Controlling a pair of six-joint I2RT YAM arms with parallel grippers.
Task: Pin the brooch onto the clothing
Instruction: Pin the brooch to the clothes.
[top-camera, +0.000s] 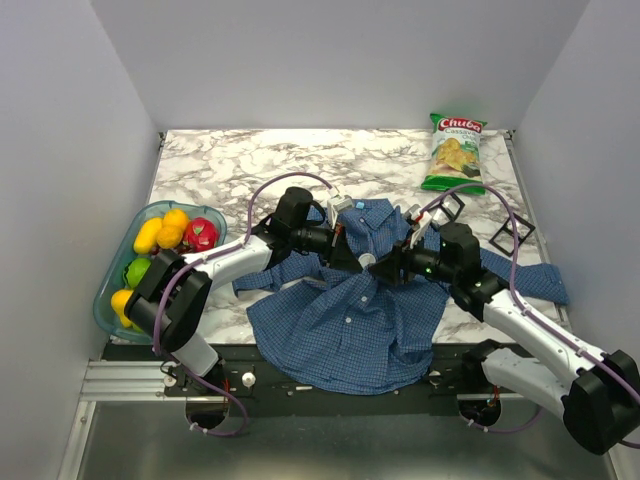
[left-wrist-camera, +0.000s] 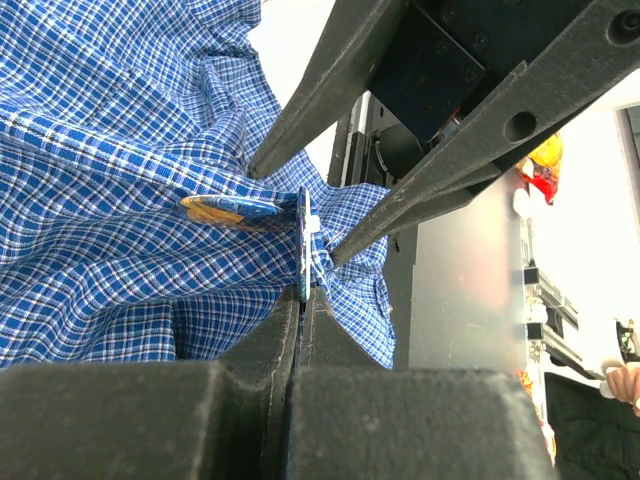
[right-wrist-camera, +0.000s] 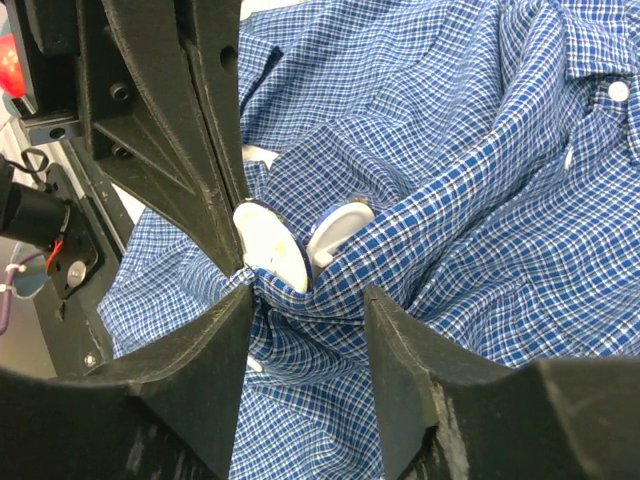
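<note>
The clothing (top-camera: 350, 320), a blue checked shirt, lies crumpled on the marble table (top-camera: 250, 165); its chest is bunched up between both grippers. The brooch shows as two round discs, white-backed in the right wrist view (right-wrist-camera: 268, 248), side by side at a fold of shirt (right-wrist-camera: 450, 180). In the left wrist view one disc shows a yellow and blue face (left-wrist-camera: 235, 211). My left gripper (left-wrist-camera: 300, 295) (top-camera: 348, 254) is shut on the edge of the other disc (left-wrist-camera: 302, 245). My right gripper (right-wrist-camera: 308, 295) (top-camera: 385, 265) stands open, its fingers astride the fold just below the discs.
A green chip bag (top-camera: 455, 152) lies at the back right. A blue-green bowl (top-camera: 108, 290) of fruit sits at the left edge. Two black clips (top-camera: 512, 233) rest right of the shirt. Grey walls close in both sides.
</note>
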